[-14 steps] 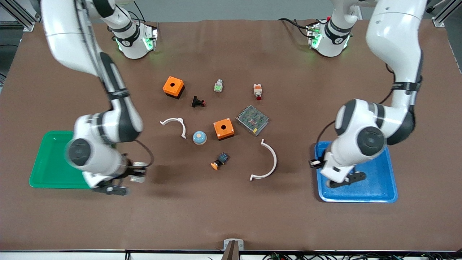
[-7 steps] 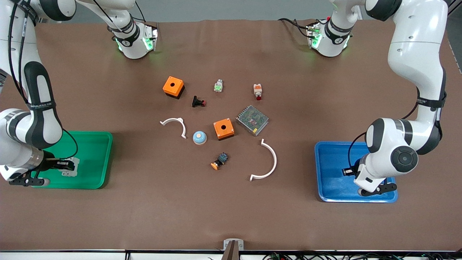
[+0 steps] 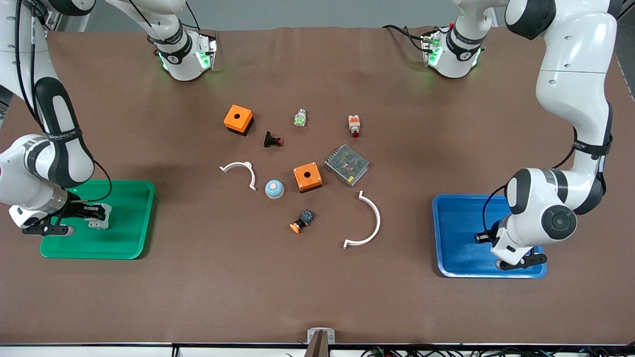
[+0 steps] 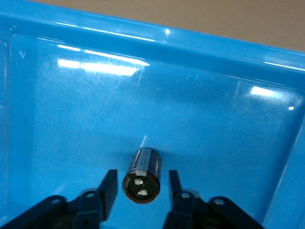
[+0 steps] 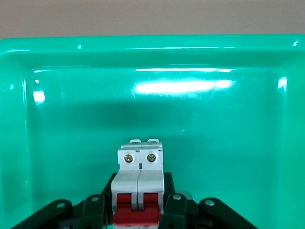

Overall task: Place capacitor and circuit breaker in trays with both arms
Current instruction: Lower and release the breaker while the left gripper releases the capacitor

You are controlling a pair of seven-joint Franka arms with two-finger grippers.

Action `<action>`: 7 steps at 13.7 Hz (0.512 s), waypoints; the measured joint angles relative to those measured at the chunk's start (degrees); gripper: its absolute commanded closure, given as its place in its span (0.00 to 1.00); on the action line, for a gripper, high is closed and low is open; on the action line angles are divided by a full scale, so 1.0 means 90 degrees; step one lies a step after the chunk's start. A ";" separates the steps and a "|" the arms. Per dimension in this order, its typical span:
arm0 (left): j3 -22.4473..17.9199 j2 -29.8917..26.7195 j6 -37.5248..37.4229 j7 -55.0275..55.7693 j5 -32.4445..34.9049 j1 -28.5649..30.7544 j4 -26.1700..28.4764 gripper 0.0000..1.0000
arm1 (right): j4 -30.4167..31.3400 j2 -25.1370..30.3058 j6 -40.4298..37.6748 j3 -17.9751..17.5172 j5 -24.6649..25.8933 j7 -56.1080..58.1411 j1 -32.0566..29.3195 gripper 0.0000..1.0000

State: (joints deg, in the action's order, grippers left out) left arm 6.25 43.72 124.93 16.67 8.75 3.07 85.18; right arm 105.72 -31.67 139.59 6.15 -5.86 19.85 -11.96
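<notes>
The circuit breaker (image 5: 139,171), a white block with red toggles, sits between the fingers of my right gripper (image 5: 138,193), which is shut on it low inside the green tray (image 5: 57,119). In the front view the right gripper (image 3: 92,216) and the breaker (image 3: 99,218) are over the green tray (image 3: 130,238). The capacitor (image 4: 143,167), a small black cylinder, lies on the floor of the blue tray (image 4: 214,119). It is between the fingers of my left gripper (image 4: 139,179), which is open with a gap on each side. In the front view the left gripper (image 3: 481,238) is low in the blue tray (image 3: 456,213); the capacitor does not show there.
In the middle of the table lie two orange boxes (image 3: 238,119) (image 3: 307,177), a mesh-covered metal unit (image 3: 347,164), two white arcs (image 3: 240,171) (image 3: 369,223), a blue dome (image 3: 274,188), a black-and-blue switch (image 3: 301,221), a black push-button (image 3: 272,140) and two small buttons (image 3: 299,118) (image 3: 353,125).
My right gripper carried the breaker from beside the green tray into it, then a little farther from the front camera. My left gripper shifted across the blue tray toward the left arm's end.
</notes>
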 measured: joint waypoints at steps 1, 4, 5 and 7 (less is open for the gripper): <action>0.0008 -0.0042 0.0000 -0.0018 0.0000 -0.0001 -0.0019 0.00 | 0.0013 0.0030 0.0028 -0.0001 0.0000 0.0001 -0.0034 0.88; 0.0052 -0.0529 -0.0402 -0.0325 0.0000 -0.0002 -0.0141 0.00 | 0.0030 0.0042 0.0117 -0.0001 0.0000 0.0012 -0.0125 0.00; 0.0071 -0.0847 -0.0567 -0.0505 0.0000 -0.0003 -0.0175 0.00 | 0.0033 0.0043 0.0144 -0.0002 0.0000 0.0015 -0.0130 0.00; 0.0085 -0.1583 -0.0889 -0.0901 0.0000 0.0000 -0.0226 0.00 | 0.0032 0.0049 0.0155 -0.0017 0.0000 0.0016 -0.0130 0.00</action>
State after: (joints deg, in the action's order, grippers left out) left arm 7.01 29.47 116.93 8.56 8.75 3.07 83.14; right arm 106.00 -31.23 140.98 6.00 -5.86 19.99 -13.13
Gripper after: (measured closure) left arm 0.000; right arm 0.251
